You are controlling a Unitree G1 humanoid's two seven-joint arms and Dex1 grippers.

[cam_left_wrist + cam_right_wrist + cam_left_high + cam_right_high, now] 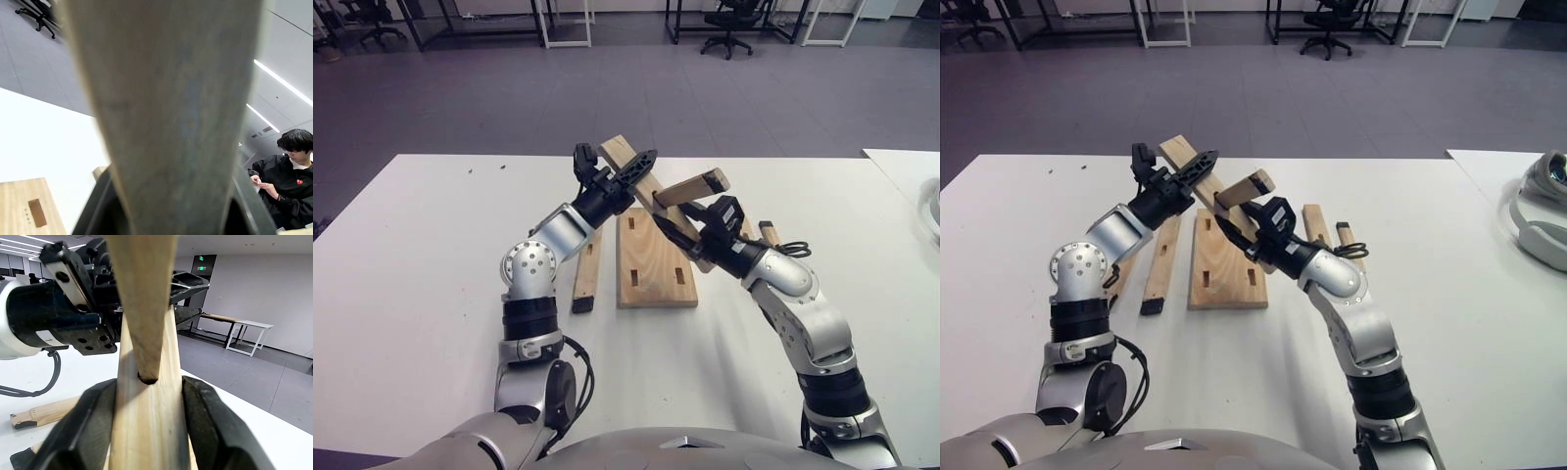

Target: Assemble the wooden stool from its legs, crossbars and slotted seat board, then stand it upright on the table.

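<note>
Your left gripper (619,164) and right gripper (683,233) each pinch the wooden leg (646,186), which is tilted above the slotted seat board (651,269) on the table (431,255). A crossbar (690,188) sits in the leg's hole. The leg's lower end shows just past the right gripper's fingers, and the green wall sign (200,268) is unreadable.

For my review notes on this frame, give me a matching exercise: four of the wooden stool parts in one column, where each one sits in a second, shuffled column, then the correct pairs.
Things:
1. slotted seat board
2. raised leg
3. crossbar
4. spare leg

Places:
A. plugged into the raised leg, sticking out sideways
B. flat on the table, left of the seat board
C. clamped off the table by the left gripper and right gripper
D. flat on the table between the two arms

Pairs: 1-D, 2-C, 3-A, 4-B.
</note>
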